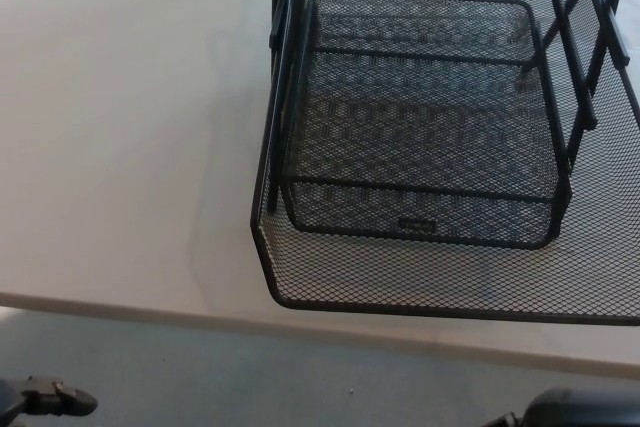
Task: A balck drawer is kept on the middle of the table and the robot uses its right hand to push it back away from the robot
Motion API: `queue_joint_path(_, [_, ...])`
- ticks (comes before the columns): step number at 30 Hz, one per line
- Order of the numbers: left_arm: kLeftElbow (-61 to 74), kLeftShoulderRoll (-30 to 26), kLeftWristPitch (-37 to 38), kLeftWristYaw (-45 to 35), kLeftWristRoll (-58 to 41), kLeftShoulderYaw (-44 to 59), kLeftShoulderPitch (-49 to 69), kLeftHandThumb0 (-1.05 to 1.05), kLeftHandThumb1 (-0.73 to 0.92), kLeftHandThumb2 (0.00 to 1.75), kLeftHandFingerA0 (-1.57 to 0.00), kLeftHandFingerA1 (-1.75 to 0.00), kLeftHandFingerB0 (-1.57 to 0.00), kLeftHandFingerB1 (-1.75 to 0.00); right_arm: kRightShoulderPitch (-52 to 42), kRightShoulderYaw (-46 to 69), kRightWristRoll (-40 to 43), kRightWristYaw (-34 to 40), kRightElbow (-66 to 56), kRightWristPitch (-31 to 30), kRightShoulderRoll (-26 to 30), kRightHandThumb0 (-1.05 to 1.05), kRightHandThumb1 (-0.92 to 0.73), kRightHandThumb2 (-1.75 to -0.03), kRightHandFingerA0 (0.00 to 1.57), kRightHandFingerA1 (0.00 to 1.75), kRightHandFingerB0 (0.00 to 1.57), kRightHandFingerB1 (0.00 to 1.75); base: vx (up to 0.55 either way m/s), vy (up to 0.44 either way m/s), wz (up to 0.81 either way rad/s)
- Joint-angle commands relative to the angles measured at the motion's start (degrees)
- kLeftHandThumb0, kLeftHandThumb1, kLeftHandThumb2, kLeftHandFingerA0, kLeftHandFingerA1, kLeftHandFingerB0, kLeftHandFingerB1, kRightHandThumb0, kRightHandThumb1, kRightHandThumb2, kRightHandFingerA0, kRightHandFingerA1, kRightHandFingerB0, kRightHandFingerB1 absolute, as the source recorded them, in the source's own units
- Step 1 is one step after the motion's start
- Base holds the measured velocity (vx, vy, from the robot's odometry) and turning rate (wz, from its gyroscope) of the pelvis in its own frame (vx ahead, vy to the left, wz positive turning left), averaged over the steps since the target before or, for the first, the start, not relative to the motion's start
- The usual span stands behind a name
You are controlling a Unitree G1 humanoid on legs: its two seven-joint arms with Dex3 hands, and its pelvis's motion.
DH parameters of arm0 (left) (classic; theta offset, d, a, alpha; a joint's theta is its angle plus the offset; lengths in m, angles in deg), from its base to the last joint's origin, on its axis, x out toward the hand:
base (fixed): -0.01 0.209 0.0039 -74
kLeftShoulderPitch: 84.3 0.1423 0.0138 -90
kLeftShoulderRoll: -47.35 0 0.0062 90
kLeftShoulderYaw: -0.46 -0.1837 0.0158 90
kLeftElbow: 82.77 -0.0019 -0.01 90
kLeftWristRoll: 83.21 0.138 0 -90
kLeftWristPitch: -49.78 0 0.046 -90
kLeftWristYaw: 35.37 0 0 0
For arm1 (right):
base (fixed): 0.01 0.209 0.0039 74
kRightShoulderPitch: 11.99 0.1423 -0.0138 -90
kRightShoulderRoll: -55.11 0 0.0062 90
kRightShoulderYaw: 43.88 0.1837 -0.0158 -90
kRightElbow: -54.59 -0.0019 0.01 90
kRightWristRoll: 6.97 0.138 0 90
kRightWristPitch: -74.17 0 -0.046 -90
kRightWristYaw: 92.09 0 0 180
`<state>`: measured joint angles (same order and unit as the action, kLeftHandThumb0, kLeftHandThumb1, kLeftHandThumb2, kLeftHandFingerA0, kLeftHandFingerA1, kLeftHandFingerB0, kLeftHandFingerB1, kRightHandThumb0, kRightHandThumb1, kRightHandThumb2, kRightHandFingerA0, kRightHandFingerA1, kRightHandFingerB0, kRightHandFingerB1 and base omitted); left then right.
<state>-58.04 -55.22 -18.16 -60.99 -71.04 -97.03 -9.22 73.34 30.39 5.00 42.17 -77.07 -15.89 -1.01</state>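
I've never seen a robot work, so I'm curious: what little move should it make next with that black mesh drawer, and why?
Probably raise the right hand up toward the near edge of the black mesh drawer. That hand only just shows at the picture's bottom edge, just off the table, touching nothing, and the drawer's front sits close to the table's near edge, so the push has not begun.

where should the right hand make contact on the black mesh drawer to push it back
Best on the black mesh drawer's near front rim, approached from the table's near edge. That rim runs straight across, facing the robot, so a flat push should slide it away.
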Motion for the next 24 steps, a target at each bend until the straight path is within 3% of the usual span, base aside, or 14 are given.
queue_joint_path(1, [-0.35,-0.46,2.31,-1.01,-0.48,0.38,0.14,-0.62,0.64,0.62,-0.48,-0.38,-0.41,-0.35,8.54,-6.30,4.78,-7.98,2.14,-12.06,-0.94,-0.74,-0.92,-0.70,0.34,0.36,0.28,0.32,0.00,0.000,0.00])
queue_joint_path(15, [-0.34,-0.40,2.58,-1.00,-0.43,0.34,0.22,-0.61,0.64,0.62,-0.47,-0.37,-0.41,-0.35,18.22,-13.64,0.82,-10.25,10.59,-16.39,-5.45,-0.73,-0.92,-0.70,0.33,0.36,0.27,0.32,0.00,0.000,0.00])
queue_joint_path(24, [-0.65,-0.40,2.37,-0.22,0.43,-0.20,-0.05,-0.62,0.65,0.62,-0.47,-0.37,-0.41,-0.35,26.05,-12.78,-2.00,-11.22,11.25,-21.16,-4.90,-0.72,-0.92,-0.69,0.35,0.36,0.27,0.31,0.00,0.000,0.00])
